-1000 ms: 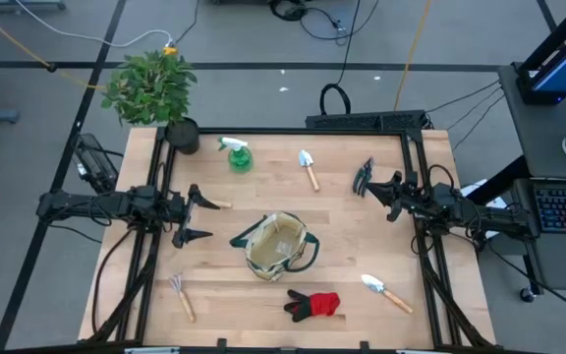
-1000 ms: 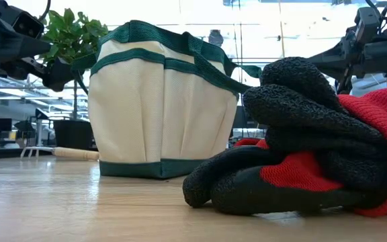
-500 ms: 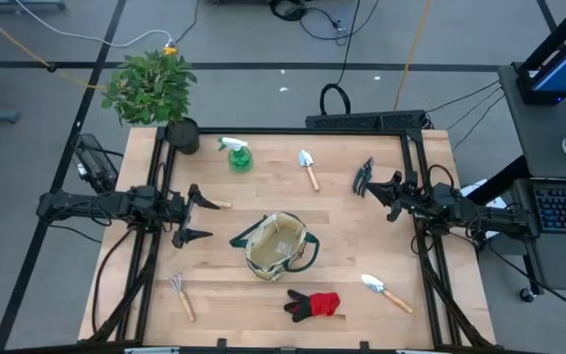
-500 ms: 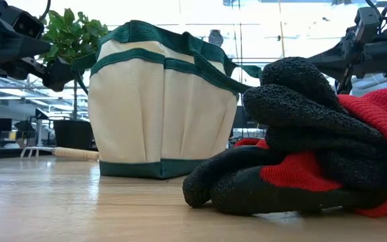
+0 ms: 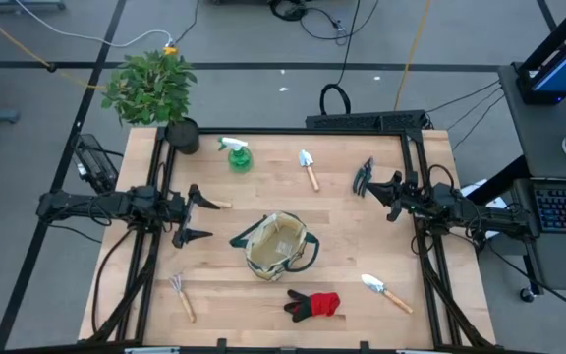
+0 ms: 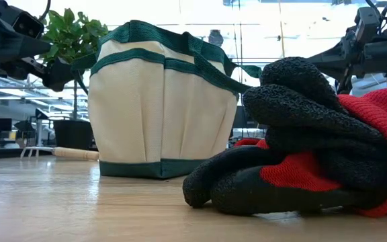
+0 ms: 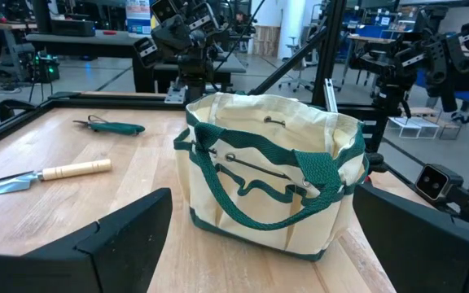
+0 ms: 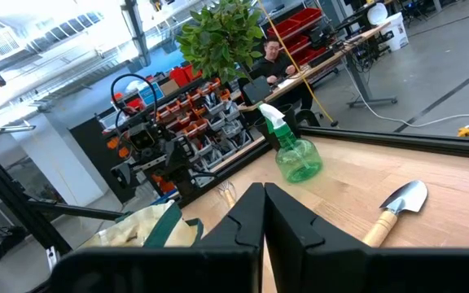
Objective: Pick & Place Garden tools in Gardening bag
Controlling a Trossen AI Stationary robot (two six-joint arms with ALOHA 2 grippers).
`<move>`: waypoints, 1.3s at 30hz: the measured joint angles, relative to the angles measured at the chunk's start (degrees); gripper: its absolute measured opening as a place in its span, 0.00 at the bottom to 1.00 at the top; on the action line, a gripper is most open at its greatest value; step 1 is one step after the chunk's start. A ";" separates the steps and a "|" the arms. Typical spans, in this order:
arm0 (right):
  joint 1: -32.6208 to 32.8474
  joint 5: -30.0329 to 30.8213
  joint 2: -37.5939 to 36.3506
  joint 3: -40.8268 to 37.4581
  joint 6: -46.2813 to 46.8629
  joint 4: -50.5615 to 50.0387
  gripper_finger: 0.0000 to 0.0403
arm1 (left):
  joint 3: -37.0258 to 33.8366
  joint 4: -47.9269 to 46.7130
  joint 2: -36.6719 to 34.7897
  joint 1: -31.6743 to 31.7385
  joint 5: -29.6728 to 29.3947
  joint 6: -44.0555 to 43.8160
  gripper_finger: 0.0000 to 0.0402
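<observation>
The round beige canvas bag with green trim [image 5: 279, 245] sits mid-worktop. The left gripper [image 5: 198, 217], jaws wide apart and empty, hovers near the left edge; the right gripper [image 5: 369, 187], jaws closed and empty, near the right edge.

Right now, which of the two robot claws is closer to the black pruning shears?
The right gripper, just beside the pruning shears at the table's right edge. The left gripper sits across the table, beyond the gardening bag.

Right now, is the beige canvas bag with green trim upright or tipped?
Upright: the beige canvas bag stands on its flat base, mouth open upward.
</observation>
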 joint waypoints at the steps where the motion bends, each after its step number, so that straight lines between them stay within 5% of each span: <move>1: 0.00 0.00 0.00 0.02 0.00 0.02 0.00 | 0.00 -0.01 -0.01 0.00 -0.02 0.00 0.97; 9: 0.00 0.00 0.00 0.01 0.00 0.00 0.00 | -0.01 0.01 -0.01 0.00 -0.05 9.54 0.97; 29: 0.00 0.22 0.00 0.00 -0.33 0.26 0.00 | 0.21 6.78 0.16 0.00 -13.10 10.82 0.97; 39: -0.02 0.24 0.00 0.00 -0.46 0.31 0.00 | 2.66 8.37 5.91 0.00 -18.13 10.30 0.97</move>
